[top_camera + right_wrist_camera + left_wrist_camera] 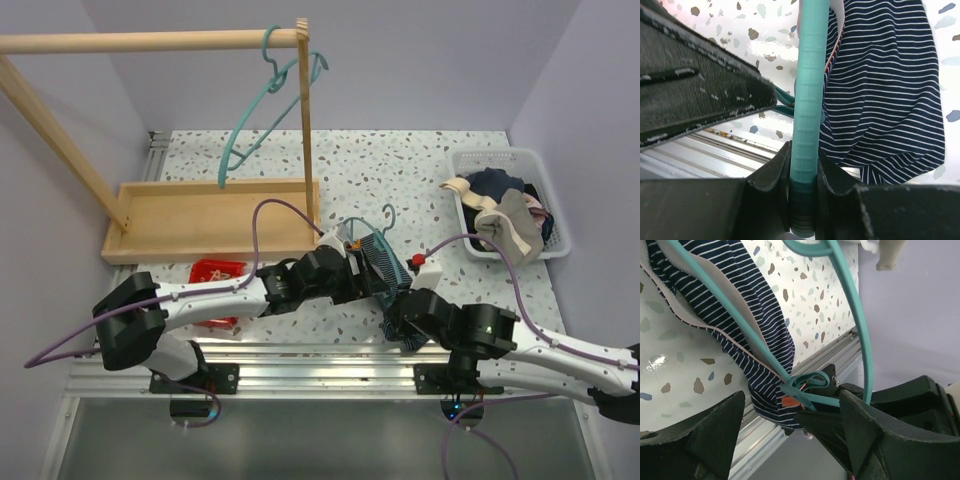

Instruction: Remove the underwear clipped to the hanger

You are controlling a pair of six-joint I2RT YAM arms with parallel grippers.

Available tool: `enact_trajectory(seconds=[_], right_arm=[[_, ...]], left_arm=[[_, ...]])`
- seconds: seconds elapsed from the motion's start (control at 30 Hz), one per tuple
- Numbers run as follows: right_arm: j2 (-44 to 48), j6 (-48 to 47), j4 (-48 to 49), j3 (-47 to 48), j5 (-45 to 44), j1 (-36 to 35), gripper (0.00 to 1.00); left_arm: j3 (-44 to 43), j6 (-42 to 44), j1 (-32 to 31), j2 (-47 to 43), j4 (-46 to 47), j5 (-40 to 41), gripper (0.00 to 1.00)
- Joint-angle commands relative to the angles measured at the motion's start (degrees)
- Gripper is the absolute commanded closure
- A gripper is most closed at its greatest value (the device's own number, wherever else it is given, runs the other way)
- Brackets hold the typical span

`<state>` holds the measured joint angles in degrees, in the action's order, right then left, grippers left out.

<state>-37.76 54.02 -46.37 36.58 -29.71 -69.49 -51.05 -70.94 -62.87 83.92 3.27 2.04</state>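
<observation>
**Grip state.** Right gripper is clamped narrow on the bar of the teal hanger, with 1 finger on each side of the bar. Left gripper stands wide, holding nothing. Its 2 fingers flank the clip with a gap on both sides and no contact visible.

**Location of task item.** The navy striped underwear hangs from that clip, pinched at 1 bunched corner. The rest of it drapes along the hanger over the table, near the front rail and between the 2 arms.

**Key relation.** The clip sits straight ahead of the left gripper, centred in its opening. In the top view the hanger's long axis runs from far to near, angled a little to the right, with the hook at the far end. The left arm comes at it from the left, across that axis. The right arm steadies the bar from the near-right side. The left gripper is the nearer one to the clip. My judgement is that the next move is a squeeze on the clip wings, so the fingers must meet the wings and not the cloth.

**Materials.**
- Hanger: smooth, rigid teal plastic, with fine ridges along the bar where it is gripped.
- Clip: the same teal, with a small orange pad at its mouth.
- Underwear: thin, limp knit with pale pinstripes on navy and a pale edge trim. It is likely to slip free once the clip opens.
- Table: glossy speckled terrazzo.
</observation>
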Motion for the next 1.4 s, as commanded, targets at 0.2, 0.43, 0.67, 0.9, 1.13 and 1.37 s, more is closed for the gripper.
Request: enact_trajectory(seconds=[0.2,0.43,0.67,0.9,1.13,1.37], right_arm=[[0.6,1.7,-1.4,2.6,-4.3,-0.3,1.0],[0.0,1.9,-2.2,4.5,-4.6,-0.3,1.0],[-0.1,1.4,-2.5,5.1,-5.0,-0.3,1.0],[-0.5,1.4,-1.9,4.6,-4.5,-0.4,1.0],[-0.6,1.5,-1.8,4.4,-4.4,-0.3,1.0],[-0.4,1.9,-1.2,3.7,-4.2,-0.3,1.0]], left_arm=[[0.9,-0.8,-1.9,2.3,2.4,-0.8,0.35],[4.3,-0.9,-2.1,1.3,3.8,-0.5,0.51],[8.3,-3.2,-2.1,-2.9,6.0,1.2,0.62],[7.7,-5.4,-2.1,-5.1,7.0,4.1,0.2],[9.0,-10.6,-2.1,-2.8,11.6,2.7,0.0],[3.9,-11.0,-2.1,0.9,10.6,1.1,0.0]])
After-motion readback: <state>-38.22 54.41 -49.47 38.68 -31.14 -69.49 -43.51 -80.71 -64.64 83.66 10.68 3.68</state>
